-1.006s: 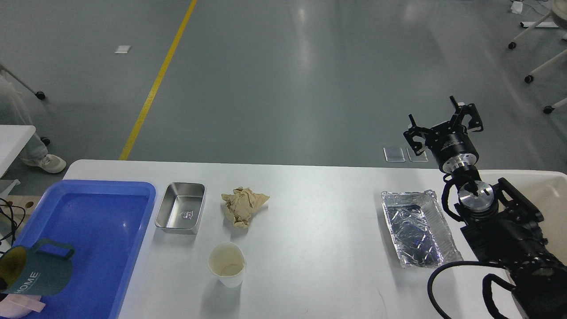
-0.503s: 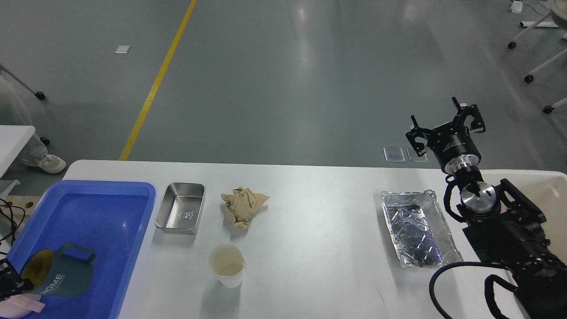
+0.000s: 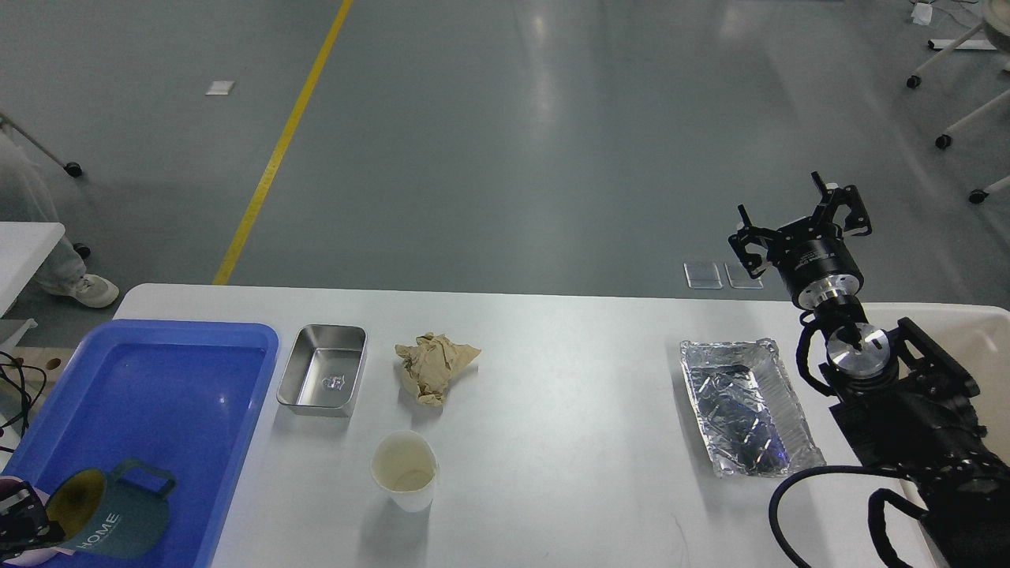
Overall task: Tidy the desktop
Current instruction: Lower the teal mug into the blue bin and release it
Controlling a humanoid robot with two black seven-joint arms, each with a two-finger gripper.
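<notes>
The white desktop (image 3: 568, 371) holds a small steel container (image 3: 322, 380), a crumpled brown paper (image 3: 432, 366), a white paper cup (image 3: 404, 471) and a foil tray (image 3: 746, 404). My left gripper (image 3: 22, 522) shows only partly at the bottom left corner. It is shut on the rim of a teal mug (image 3: 114, 518) marked HOME, which lies tilted low in the near end of the blue tray (image 3: 170, 371). My right gripper (image 3: 802, 214) is open and empty, raised beyond the table's far right edge, behind the foil tray.
A cream bin (image 3: 982, 339) stands at the right edge, partly hidden by my right arm (image 3: 907, 426). A second white table (image 3: 24, 244) stands far left. Chair legs with wheels stand on the floor at top right.
My left gripper has lowered the teal mug down into the near end of the blue tray. My right gripper has drifted slightly right and stayed open.
</notes>
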